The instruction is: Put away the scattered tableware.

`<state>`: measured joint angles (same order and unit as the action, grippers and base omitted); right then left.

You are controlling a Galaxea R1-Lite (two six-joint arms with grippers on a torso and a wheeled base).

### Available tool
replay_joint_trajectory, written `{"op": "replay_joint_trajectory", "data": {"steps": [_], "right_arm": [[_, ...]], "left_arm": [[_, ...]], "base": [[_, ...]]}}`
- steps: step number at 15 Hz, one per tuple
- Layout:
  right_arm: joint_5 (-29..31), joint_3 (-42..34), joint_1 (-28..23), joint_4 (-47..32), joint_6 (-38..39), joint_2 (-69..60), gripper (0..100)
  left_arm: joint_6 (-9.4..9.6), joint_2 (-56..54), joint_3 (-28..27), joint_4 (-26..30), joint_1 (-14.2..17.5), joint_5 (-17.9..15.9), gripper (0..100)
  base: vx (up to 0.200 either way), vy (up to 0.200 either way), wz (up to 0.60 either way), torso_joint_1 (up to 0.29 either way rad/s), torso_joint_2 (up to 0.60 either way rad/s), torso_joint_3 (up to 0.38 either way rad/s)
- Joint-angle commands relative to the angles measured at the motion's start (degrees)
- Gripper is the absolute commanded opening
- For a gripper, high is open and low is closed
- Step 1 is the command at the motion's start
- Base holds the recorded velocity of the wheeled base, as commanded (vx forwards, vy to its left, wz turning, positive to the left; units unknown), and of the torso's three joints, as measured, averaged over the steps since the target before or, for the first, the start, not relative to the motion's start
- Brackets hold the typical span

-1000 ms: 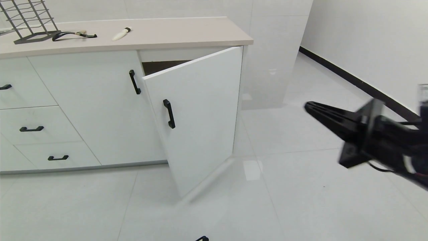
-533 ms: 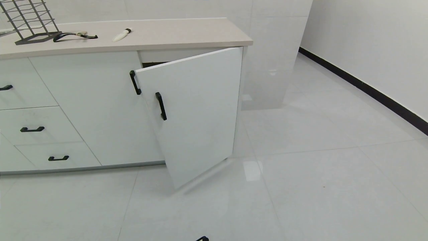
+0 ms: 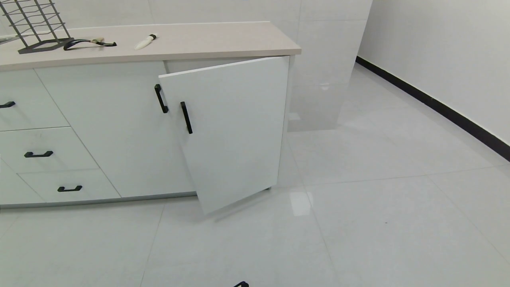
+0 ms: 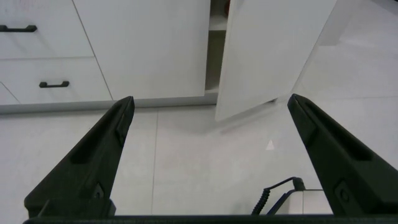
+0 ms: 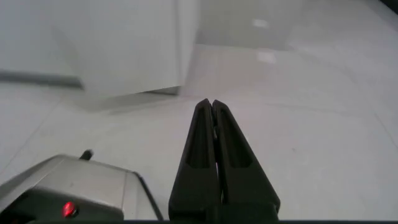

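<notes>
From my head, a white utensil (image 3: 145, 41) and a black utensil (image 3: 89, 42) lie on the countertop (image 3: 219, 38) near a wire rack (image 3: 34, 24), and the cabinet door (image 3: 235, 127) below stands ajar. My left gripper (image 4: 211, 101) holds its fingers spread wide, facing that door. My right gripper (image 5: 212, 106) has its fingers pressed together over the floor (image 5: 323, 124).

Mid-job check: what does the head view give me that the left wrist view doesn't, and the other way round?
Head view adds: the countertop with a wire rack, a black-handled utensil and a white utensil on it, plus the door handle. Left wrist view adds: the left gripper, fingers spread wide, a coiled cable, and the dark opening behind the door's edge. Both: the ajar cabinet door, the drawers, the tiled floor.
</notes>
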<state>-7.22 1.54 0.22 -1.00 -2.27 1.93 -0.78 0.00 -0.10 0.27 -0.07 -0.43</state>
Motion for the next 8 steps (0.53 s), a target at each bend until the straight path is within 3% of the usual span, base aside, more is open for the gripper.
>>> {"op": "replay_joint_trajectory", "data": {"steps": [1,2,8], "right_arm": [[-0.8,-0.7,-0.4,1.6,-0.4,-1.9,0],[-3.0,-1.4,-0.4,4.0,-0.5,-1.9,0],[-2.7,-1.5,-0.3,4.5,-0.4,-1.9,0]], "left_arm": [[-0.19,0.0,0.0,0.1,0.0,0.0,100],[-0.27,0.0,0.0,0.1,0.0,0.1,100],[-0.19,0.0,0.0,0.0,0.0,0.0,100]], "base": [[0.0,0.0,0.0,0.0,0.0,0.0],[0.2,0.2,0.0,-0.002,-0.01,-0.002],[0.2,0.2,0.0,0.002,0.0,0.004]]}}
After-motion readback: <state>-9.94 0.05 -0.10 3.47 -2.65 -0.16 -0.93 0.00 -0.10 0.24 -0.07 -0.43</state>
